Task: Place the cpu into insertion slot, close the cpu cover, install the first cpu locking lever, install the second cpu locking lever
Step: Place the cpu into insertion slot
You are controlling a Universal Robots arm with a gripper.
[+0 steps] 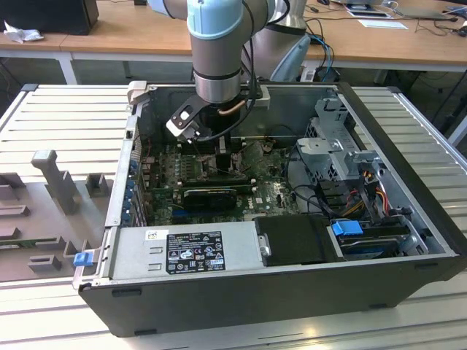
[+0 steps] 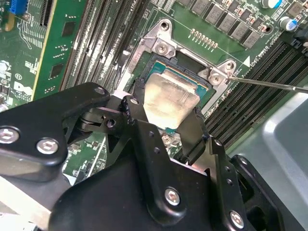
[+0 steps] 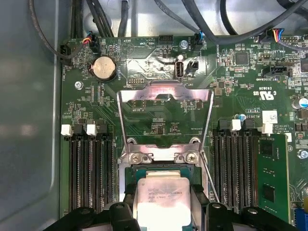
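My gripper [image 2: 167, 114] is shut on the cpu [image 2: 171, 98], a flat square chip with a pale silver top, one black finger on each side edge. The cpu sits at the insertion slot [image 2: 161, 48], a square socket with a metal rim on the green board; I cannot tell whether it rests fully inside. In the first wrist view the cpu [image 3: 161, 197] lies between the gripper [image 3: 163, 207] fingers, and the cpu cover [image 3: 166, 91] stands swung open beyond the insertion slot [image 3: 159, 156]. A thin locking lever [image 2: 269, 84] sticks out beside the socket. In the exterior view the gripper [image 1: 219, 157] reaches down inside the computer case.
Long black memory slots [image 3: 91, 168] flank the socket on both sides. A long black card [image 1: 211, 195] lies just in front of the gripper. The power supply [image 1: 182, 251], drive cage [image 1: 343, 160] and cables [image 1: 365, 182] crowd the case [image 1: 408, 168].
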